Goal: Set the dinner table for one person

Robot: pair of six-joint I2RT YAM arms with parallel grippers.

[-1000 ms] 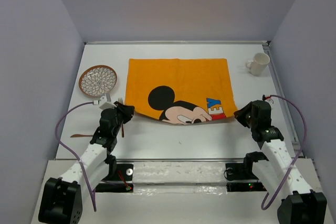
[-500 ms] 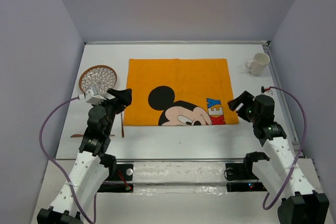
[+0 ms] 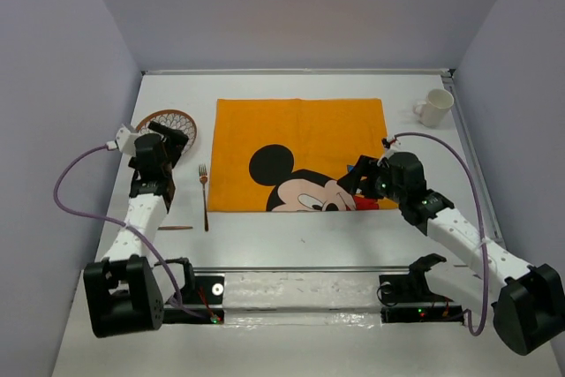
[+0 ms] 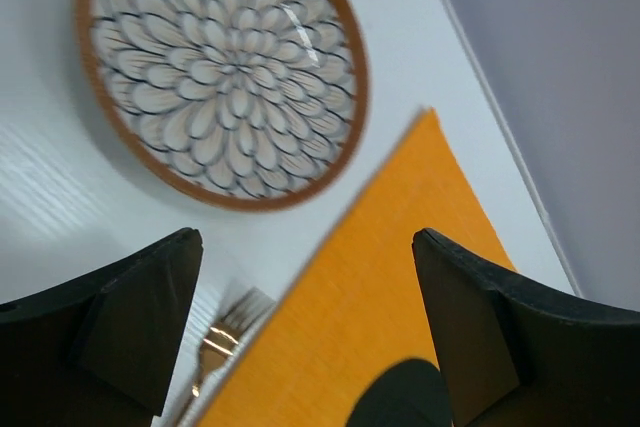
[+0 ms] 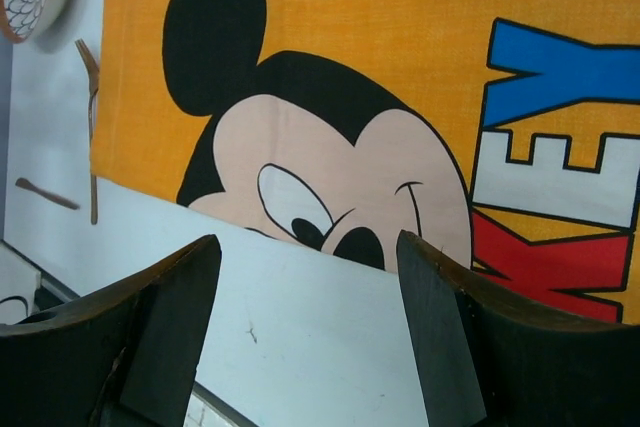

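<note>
Orange mat (image 3: pixel 300 130) lettered "EY", left gripper (image 4: pixel 305 247) spread wide, right gripper (image 5: pixel 308 247) parted

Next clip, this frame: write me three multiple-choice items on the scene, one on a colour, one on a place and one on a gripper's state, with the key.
1. What colour is the mat?
A. green
B. orange
C. blue

2. Where does the mug stand?
A. on the mat
B. at the near left corner of the dinner table
C. near the table's far right corner, off the mat

3. The right gripper is:
A. open and empty
B. shut on the mug
C. shut on the mat's edge

Key:
1 B: the cloth with the mouse print is plainly orange.
2 C: the top view shows the mug on bare white table beyond the mat's right edge.
3 A: the right wrist view shows its jaws apart with nothing between them.
</note>
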